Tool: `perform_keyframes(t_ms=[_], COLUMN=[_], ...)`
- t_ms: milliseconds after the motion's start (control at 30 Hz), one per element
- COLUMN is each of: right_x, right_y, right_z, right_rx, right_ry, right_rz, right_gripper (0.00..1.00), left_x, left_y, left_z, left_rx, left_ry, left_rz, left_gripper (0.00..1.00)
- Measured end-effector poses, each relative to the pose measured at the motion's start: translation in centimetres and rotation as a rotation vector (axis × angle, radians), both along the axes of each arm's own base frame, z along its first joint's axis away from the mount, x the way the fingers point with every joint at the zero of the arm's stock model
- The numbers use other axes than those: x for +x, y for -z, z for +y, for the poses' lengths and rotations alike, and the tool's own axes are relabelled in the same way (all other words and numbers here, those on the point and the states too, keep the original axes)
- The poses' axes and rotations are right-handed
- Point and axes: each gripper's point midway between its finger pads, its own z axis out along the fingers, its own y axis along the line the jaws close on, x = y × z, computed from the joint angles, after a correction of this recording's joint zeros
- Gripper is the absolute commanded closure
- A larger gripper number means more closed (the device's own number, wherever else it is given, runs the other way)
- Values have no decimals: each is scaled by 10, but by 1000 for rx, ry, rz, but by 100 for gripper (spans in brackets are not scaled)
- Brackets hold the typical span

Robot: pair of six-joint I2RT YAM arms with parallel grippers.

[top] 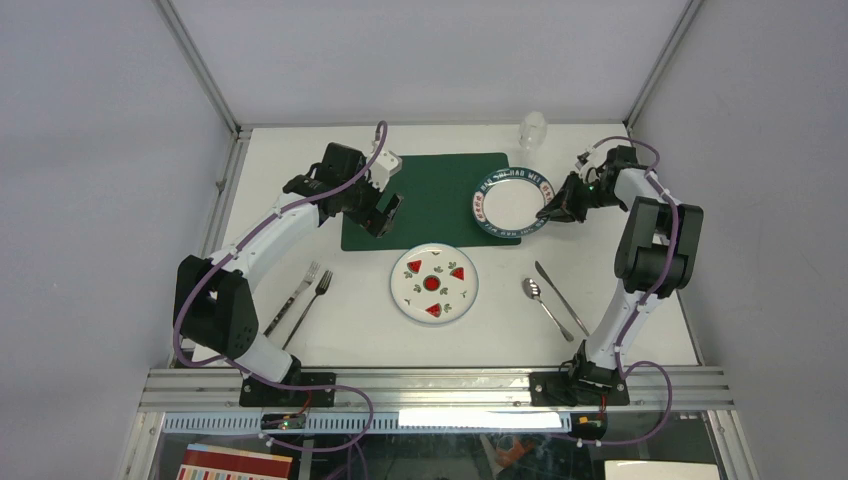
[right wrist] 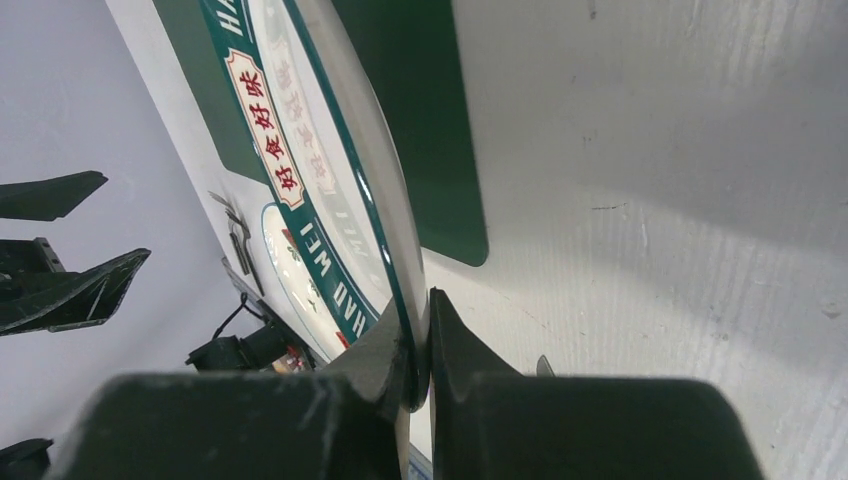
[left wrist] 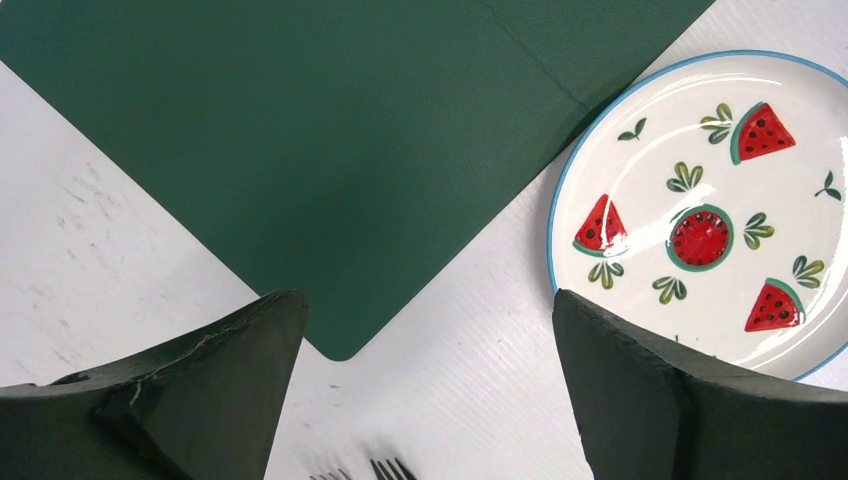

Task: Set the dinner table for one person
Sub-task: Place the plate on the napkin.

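Top view, worktop (top: 350, 335): we saw it carrying a green placemat (top: 440, 195) toward the back, a watermelon plate (top: 434, 284) just in front of the mat, 2 forks (top: 322, 281) on the left, a spoon (top: 531, 289) and a knife (top: 562, 298) on the right, and a glass (top: 533, 130) at the far edge.
Top view, lettered plate (top: 512, 203): it overlapped the placemat's right edge, and the right fingers (top: 556, 208) pinched its right rim.
Left wrist view, left fingers (left wrist: 200, 400): they hung spread wide, grasping nothing, above the placemat's near corner. We judged that a descent there could drag the mat or nudge the watermelon plate.
Right wrist view, right fingers (right wrist: 470, 360): they were clenched on the lettered plate's thin rim, and the plate was tilted. We judged that so narrow a hold could let the plate pivot, slip and drop onto the worktop. A swing could also strike the watermelon plate.
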Motion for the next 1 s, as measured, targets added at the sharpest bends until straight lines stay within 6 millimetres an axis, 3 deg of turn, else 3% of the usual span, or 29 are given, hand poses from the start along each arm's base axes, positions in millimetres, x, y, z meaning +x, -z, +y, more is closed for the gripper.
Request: perform_keyframes(t_ms=[200, 1000], right_x=[-7, 9], right_y=[18, 30], right_z=[3, 8], right_rx=[69, 183], right_ry=[-1, -13], right_rz=[85, 130], right_gripper=[100, 100], left_x=[-1, -1], left_y=[2, 5], left_z=[0, 0], left_rx=[1, -3], left_ry=[1, 4], left_rz=[5, 5], left_gripper=[1, 1])
